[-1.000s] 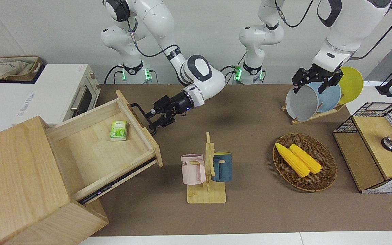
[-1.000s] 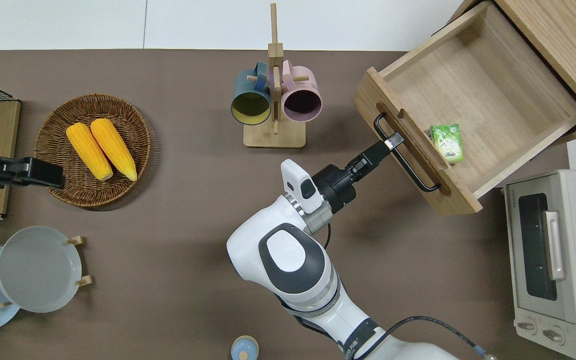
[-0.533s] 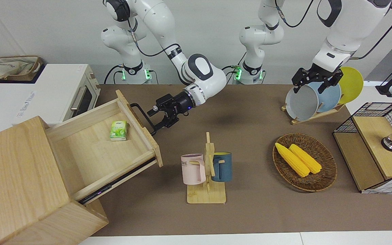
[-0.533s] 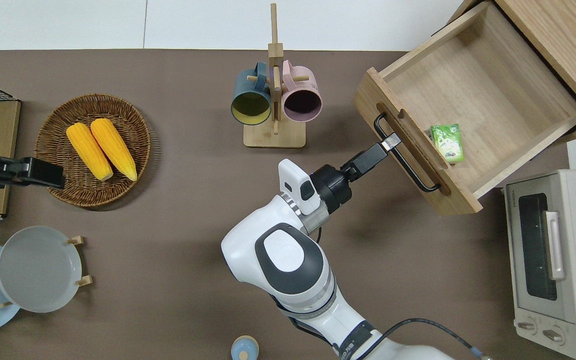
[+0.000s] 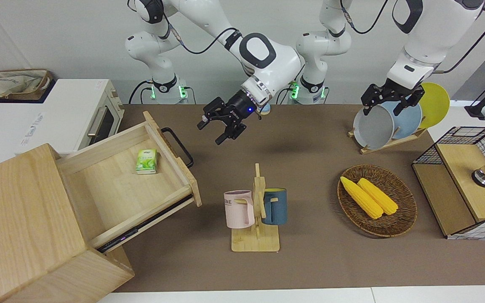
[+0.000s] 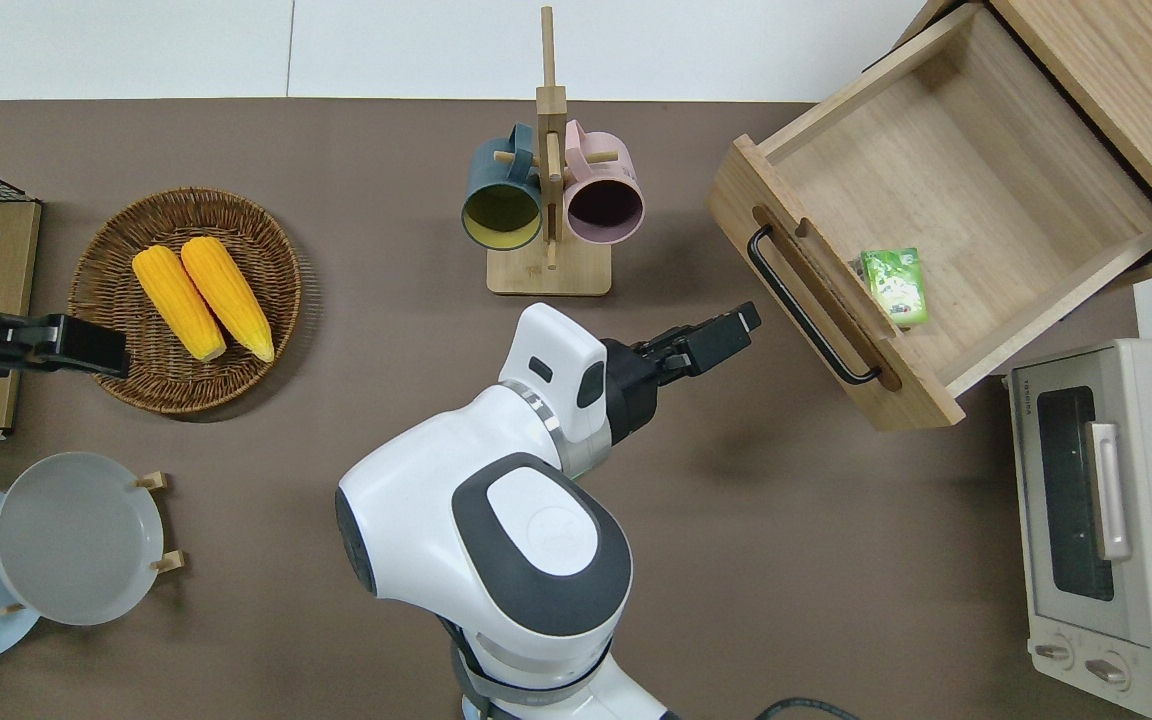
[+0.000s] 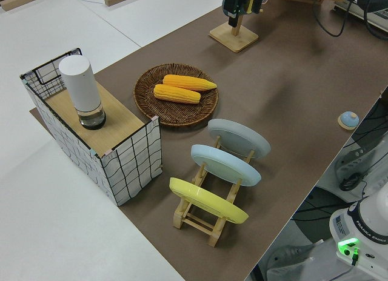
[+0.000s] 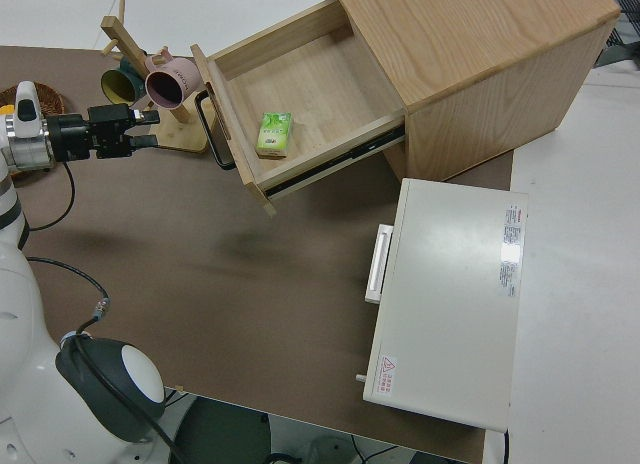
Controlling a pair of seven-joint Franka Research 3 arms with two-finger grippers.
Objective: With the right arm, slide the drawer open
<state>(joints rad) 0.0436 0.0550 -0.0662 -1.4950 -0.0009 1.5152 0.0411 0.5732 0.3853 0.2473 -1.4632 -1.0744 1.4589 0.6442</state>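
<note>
My right pincer [image 5: 221, 126] is off the handle [image 6: 804, 308], fingers apart and empty, in the air over bare tabletop [image 6: 336, 450]. In the overhead view the handle lies at about 3 o'clock from it, apart.

The drawer [image 6: 946, 190] stands pulled well out of the cabinet [image 5: 19, 219] at the right arm's end, angled toward the mug rack [image 6: 548, 210]. A green packet [image 6: 894, 286] lies inside, close to the drawer front. I judge the opening done; the gap to the handle suits a release.

My left arm is parked; its pincer [image 5: 387, 99] is apart.

The tabletop is a brown mat with white margins. Corn basket [image 6: 96, 300], plate rack [image 7: 206, 214], mesh box [image 7: 130, 163] and oven [image 6: 1106, 520] stand on or beside it. A plain pale wall rises at the robots' side.
</note>
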